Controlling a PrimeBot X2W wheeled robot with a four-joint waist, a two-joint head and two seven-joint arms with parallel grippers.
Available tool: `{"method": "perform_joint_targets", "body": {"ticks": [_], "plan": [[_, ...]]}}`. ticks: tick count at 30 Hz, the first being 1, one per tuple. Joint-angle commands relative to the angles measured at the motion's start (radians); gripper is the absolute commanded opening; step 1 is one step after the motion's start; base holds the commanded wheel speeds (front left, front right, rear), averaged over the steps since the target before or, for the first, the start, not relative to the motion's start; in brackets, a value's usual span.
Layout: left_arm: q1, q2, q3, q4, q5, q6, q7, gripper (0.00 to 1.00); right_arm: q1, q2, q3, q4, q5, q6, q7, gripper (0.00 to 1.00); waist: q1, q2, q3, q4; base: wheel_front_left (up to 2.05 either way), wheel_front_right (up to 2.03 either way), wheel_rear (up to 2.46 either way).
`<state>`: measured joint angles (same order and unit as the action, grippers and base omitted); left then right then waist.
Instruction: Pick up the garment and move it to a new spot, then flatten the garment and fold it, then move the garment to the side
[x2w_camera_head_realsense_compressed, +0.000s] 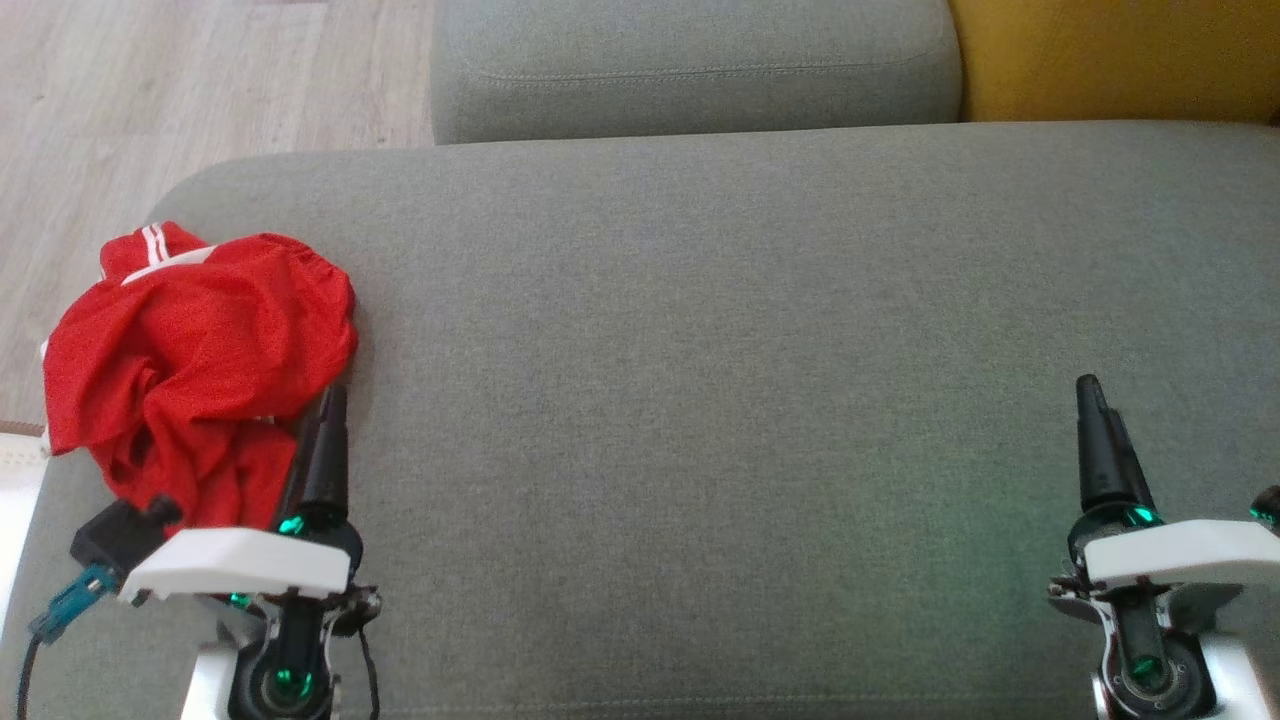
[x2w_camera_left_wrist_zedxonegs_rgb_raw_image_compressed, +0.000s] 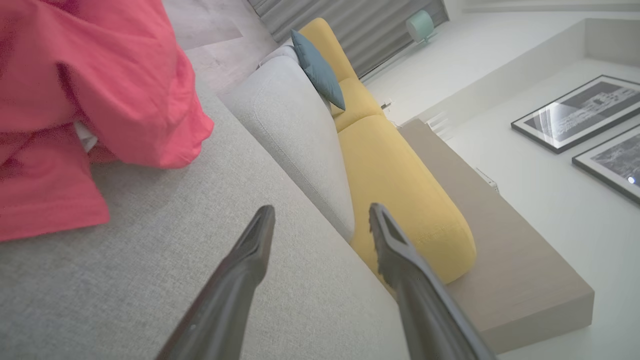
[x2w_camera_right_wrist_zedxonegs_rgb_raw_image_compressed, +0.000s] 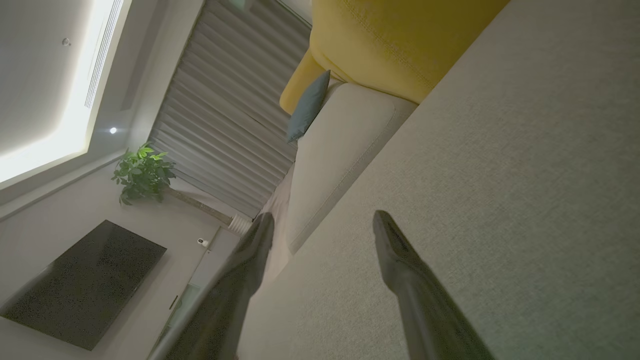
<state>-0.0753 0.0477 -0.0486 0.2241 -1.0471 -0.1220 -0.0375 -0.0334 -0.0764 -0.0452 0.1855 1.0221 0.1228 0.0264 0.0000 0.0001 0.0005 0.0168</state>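
Both grippers are spread wide and hold nothing: the left gripper (x2w_camera_left_wrist_zedxonegs_rgb_raw_image_compressed: 321, 220) and the right gripper (x2w_camera_right_wrist_zedxonegs_rgb_raw_image_compressed: 322, 222) each show two long dark fingers parted over bare upholstery. By your task list, nothing looks done yet. The grey sofa seat (x2w_camera_head_realsense_compressed: 700, 350) stretches across the head view, and most of it is bare, which leaves you plenty of room for a new spot. The red sports garment (x2w_camera_head_realsense_compressed: 190, 350), trimmed with white stripes, lies crumpled in a heap at the seat's far left end, close to the edge. Picking it up, moving it, flattening it, folding it and setting it aside all remain. Your left arm reaches forward low over the seat, with its fingers just beside the heap's near right edge and, in the left wrist view, apart from the cloth. Your right arm is posed the same way at the far right, well apart from the garment.
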Motion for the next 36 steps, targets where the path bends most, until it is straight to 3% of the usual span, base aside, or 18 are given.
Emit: {"method": "perform_joint_targets", "body": {"ticks": [1, 36], "plan": [[-0.069, 0.019, 0.008, -0.044, 0.041, -0.004, -0.011, 1.00, -0.048, -0.022, 0.012, -0.045, -0.037, 0.004, -0.006, 1.00, 0.0000, -0.0001, 0.000, 0.000, 0.00, 0.00, 0.00], [-0.085, 0.054, -0.087, -0.045, 0.535, 0.037, -0.114, 1.00, -0.021, -0.009, 0.067, -0.111, -0.513, 0.006, -0.027, 1.00, 0.0000, -0.0001, -0.001, -0.002, 0.00, 0.00, 0.00]]}}
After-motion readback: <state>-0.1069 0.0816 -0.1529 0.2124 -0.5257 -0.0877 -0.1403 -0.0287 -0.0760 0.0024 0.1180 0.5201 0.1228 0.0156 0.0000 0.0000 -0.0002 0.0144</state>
